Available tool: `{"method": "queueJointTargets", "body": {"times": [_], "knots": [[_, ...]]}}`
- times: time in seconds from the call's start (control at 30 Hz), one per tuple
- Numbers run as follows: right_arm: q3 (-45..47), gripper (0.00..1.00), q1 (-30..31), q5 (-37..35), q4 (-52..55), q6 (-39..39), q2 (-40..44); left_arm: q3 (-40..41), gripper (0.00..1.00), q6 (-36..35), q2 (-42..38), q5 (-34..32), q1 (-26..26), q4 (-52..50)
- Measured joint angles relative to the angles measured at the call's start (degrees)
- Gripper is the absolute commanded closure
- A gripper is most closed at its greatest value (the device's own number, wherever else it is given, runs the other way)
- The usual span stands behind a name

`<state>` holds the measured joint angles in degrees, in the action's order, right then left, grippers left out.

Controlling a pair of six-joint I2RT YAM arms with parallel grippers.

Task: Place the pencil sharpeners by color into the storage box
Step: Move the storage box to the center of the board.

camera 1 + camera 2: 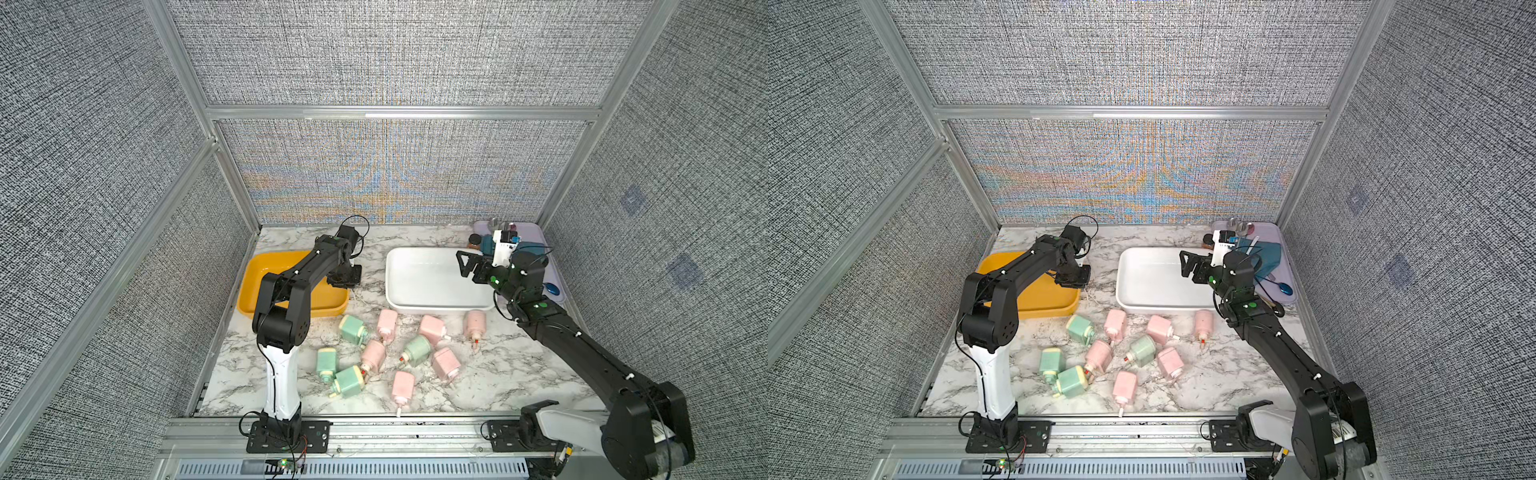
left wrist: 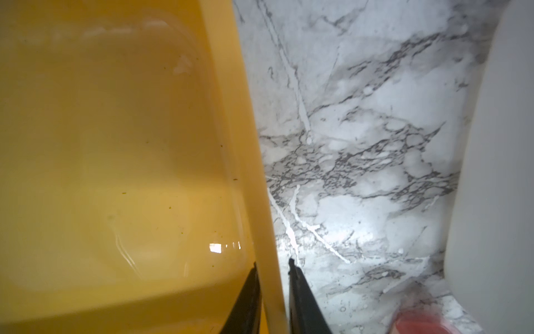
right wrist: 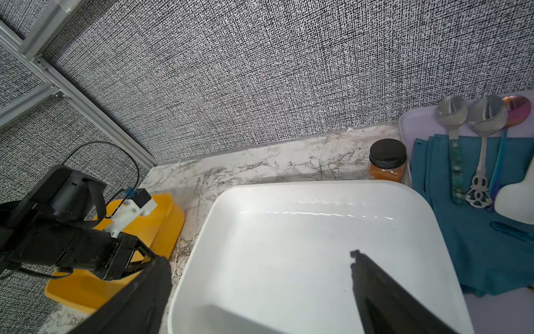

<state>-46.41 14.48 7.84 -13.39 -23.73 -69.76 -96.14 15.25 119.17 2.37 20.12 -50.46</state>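
Note:
Several pencil sharpeners lie scattered on the marble table in both top views, pink ones and mint green ones, all outside the boxes. The yellow storage box at the back left and the white storage box at the back right hold nothing. My left gripper is shut on the yellow box's right rim, one finger inside and one outside. My right gripper hangs wide open over the white box and holds nothing.
A lilac tray in the back right corner carries a teal cloth and spoons. A black-lidded spice jar stands just behind the white box. Fabric walls close the back and both sides.

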Motion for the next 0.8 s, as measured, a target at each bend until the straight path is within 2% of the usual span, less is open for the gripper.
{"method": "queueJointTargets", "body": {"times": [0.27, 0.5, 0.63, 0.7, 0.77, 0.8], "knots": [[-0.94, 0.01, 0.04, -0.07, 1.16, 0.24, 0.42, -5.09, 0.79, 0.31, 3.10, 3.58, 1.53, 0.09], [-0.94, 0.01, 0.11, -0.48, 1.40, 0.44, 1.01, -5.62, 0.77, 4.72, 4.02, 8.63, 1.90, 2.54], [-0.94, 0.01, 0.11, -0.50, 1.64, 0.44, 1.09, -4.94, 0.61, 7.82, 3.89, 10.25, 1.95, 4.15], [-0.94, 0.01, 0.11, -0.50, 1.68, 0.46, 1.11, -3.89, 0.48, 8.55, 2.91, 10.10, 1.97, 4.57], [-0.94, 0.01, 0.11, -0.50, 1.90, 0.46, 1.11, -1.99, 0.30, 10.23, 0.66, 9.75, 1.95, 6.03], [-0.94, 0.01, 0.11, -0.52, 2.03, 0.48, 1.11, -0.85, 0.24, 10.99, -0.44, 9.97, 1.95, 7.37]]}}
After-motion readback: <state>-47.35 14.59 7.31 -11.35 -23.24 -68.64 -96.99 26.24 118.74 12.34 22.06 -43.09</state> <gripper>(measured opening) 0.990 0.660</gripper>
